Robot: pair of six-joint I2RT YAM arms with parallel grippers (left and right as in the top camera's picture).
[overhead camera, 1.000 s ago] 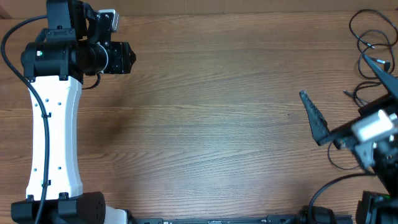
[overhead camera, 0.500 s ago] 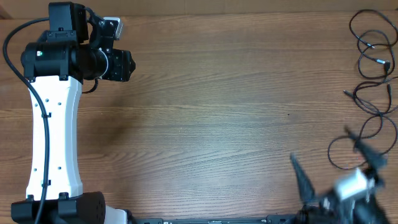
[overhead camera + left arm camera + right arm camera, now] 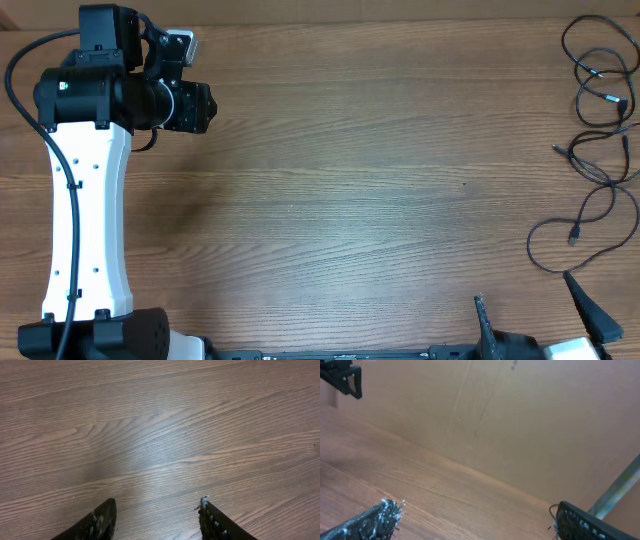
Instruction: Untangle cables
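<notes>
Since one second ago the right pincer (image 3: 535,318) has pulled back from the cord area to the near edge of the counter (image 3: 350,180). Only its two fingers and part of its body show in the overhead view now. The left arm (image 3: 85,210) has not changed over the last half second and sits at the far left corner.

State of the right pincer: jaws spread fully wide, nothing between them, released. Its wrist view looks across bare wood toward a plain brown wall (image 3: 530,415).

State of the left pincer (image 3: 156,507): jaws partly apart above bare woodgrain, gripping nothing.

Location of the cables (image 3: 582,100): along the right edge of the counter, from the far corner to past the middle, well apart from both pincers. Overlapping loops lie at the far end, with crossings in the middle. One larger loop trails toward the near side with a small plug (image 3: 573,237) inside it. Part of the bundle runs out of frame on the right.

A thin dark curl sits beside the right finger in the right wrist view, possibly a cord end, too small to tell
</notes>
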